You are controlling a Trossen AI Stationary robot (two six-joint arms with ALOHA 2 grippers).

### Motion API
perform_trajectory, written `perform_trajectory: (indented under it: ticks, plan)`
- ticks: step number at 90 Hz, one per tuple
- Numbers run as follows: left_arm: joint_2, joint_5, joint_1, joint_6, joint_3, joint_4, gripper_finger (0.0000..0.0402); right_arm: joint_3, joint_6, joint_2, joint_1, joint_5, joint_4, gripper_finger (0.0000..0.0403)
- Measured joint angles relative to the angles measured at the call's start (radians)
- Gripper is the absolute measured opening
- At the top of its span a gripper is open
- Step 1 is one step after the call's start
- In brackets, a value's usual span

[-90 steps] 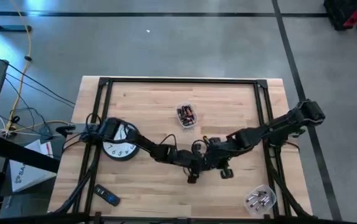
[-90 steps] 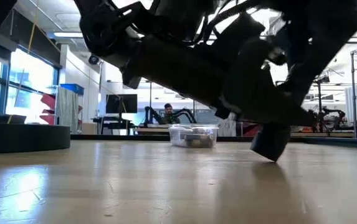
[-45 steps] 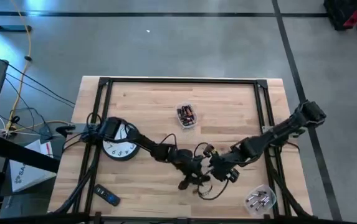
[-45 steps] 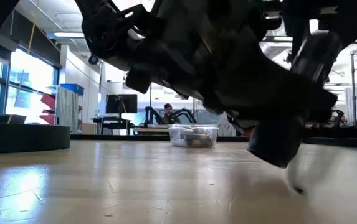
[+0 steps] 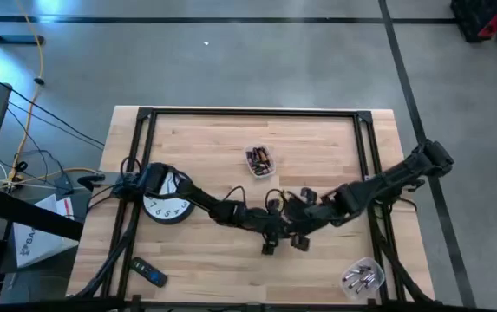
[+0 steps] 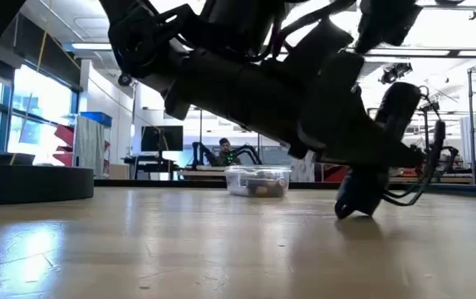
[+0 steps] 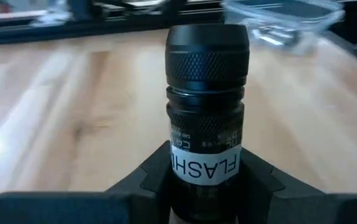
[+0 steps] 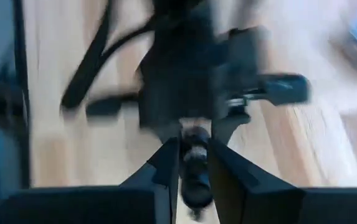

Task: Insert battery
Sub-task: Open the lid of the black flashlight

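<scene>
- Near the middle of the tabletop [image 5: 196, 147], toward its front edge, both arms meet; the left pincer [image 5: 270, 236] and the right pincer [image 5: 298, 227] sit just beside each other in the high view.
- Left pincer: clenched round the barrel of a black flashlight [image 7: 207, 106]; the left wrist view shows the knurled end pointing away from the wrist and a white label reading FLASH wedged between the fingers [image 7: 146, 180].
- Right pincer: holding nothing; the cylinder between its parted fingers is the flashlight in the left pincer; the right wrist view is smeared.
- Done so far, as I judge it: the flashlight is picked up and steadied; the empty right pincer is brought close to the flashlight.
- Left to do, as I judge it: the insertion itself; no frame shows the battery inside the barrel; whether the flashlight's far end is open or capped cannot be told from the left wrist view; bringing the right pincer to the flashlight's end looks like the step in hand.
- Low view: the dark mass of both arms hangs low over the wood, with one black part [image 6: 360, 193] almost touching it; contact cannot be confirmed.
- Elsewhere: a clear tub of batteries [image 5: 259, 160] sits farther back at mid-tabletop; a second clear tub [image 5: 361, 277] sits at the front right corner; a wall clock [image 5: 165, 205] lies face up under the left arm; a small dark remote [image 5: 149, 274] lies at the front left.
</scene>
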Motion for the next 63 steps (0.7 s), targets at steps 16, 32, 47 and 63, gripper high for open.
perform_trajectory:
  ticks: [16,32,47,63]
  plan:
    - [0.0,-0.074,-0.009,0.011,0.0,-0.003,0.0097,0.011,0.289,0.0,-0.026,0.004,-0.022,0.0069]
    - [0.0,-0.076,-0.015,0.018,0.0,-0.003,0.0097,0.011,0.322,0.0,-0.032,0.013,-0.021,0.0073]
    - [0.0,-0.075,-0.015,0.018,0.0,-0.003,0.0097,0.011,0.263,0.0,-0.034,0.05,-0.02,0.0074]
    - [0.0,-0.076,-0.015,0.018,0.0,-0.003,0.0097,0.011,0.264,0.0,-0.038,0.049,-0.018,0.0074]
